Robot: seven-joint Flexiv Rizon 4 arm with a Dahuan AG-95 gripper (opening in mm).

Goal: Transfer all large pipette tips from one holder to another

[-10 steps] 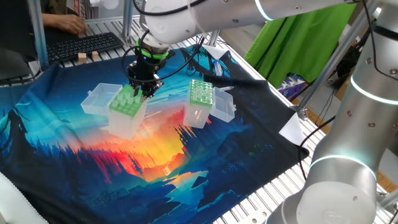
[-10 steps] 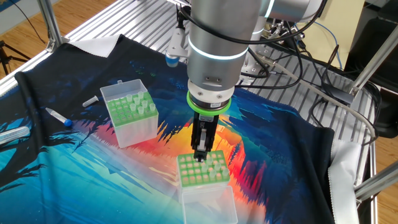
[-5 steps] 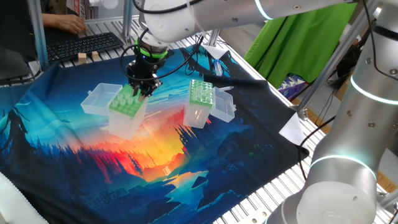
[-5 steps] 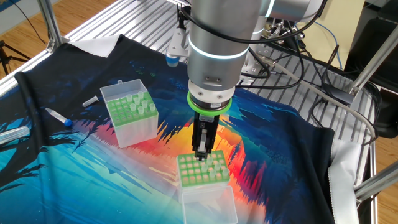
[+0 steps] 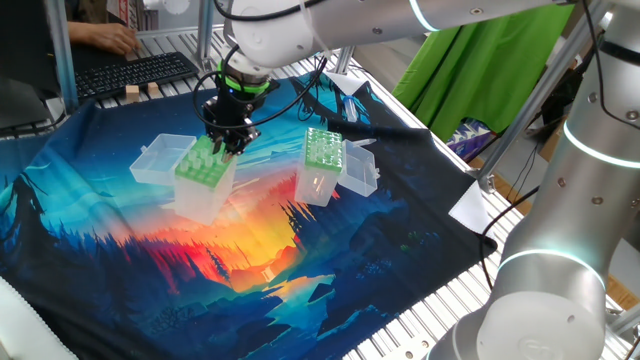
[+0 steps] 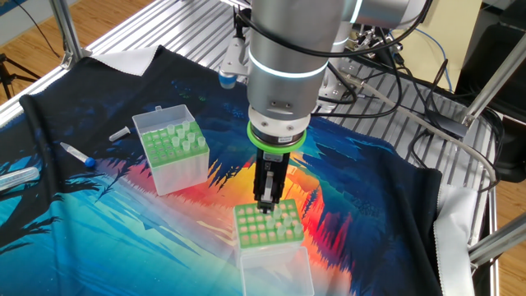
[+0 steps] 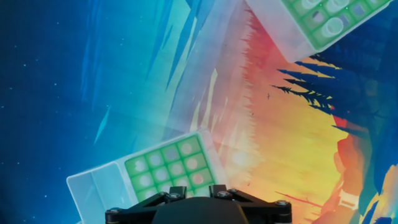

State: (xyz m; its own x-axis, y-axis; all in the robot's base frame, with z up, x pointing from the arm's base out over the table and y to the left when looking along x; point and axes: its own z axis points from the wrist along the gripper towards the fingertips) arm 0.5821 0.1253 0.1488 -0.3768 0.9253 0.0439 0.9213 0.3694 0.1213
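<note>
The one holder [image 5: 198, 178] [image 6: 265, 234] [image 7: 163, 163], a clear box with a green wide-holed top, stands on the printed cloth with its lid [image 5: 155, 160] [image 6: 276, 271] folded open. My gripper [image 5: 229, 148] [image 6: 267, 204] [image 7: 191, 190] points straight down at its far edge row. The fingers are drawn close together on the head of a large pipette tip, which they mostly hide. Pale tip heads [image 7: 198, 178] show in some holes. Another holder [image 5: 323, 152] [image 6: 168, 148] [image 7: 323, 18], narrower, stands apart with several large pipette tips [image 6: 189, 140] sticking up from it.
A blue-capped tube [image 6: 78, 154], a small white piece [image 6: 120, 133] and a clear tube [image 6: 16, 177] lie on the cloth's side. Cables [image 6: 386, 74] run behind the arm. A keyboard [image 5: 135, 70] and a person's hand [image 5: 105, 38] are beyond the cloth.
The fingers have drawn closer together over the holder's edge row. The arm and both boxes have stayed in place.
</note>
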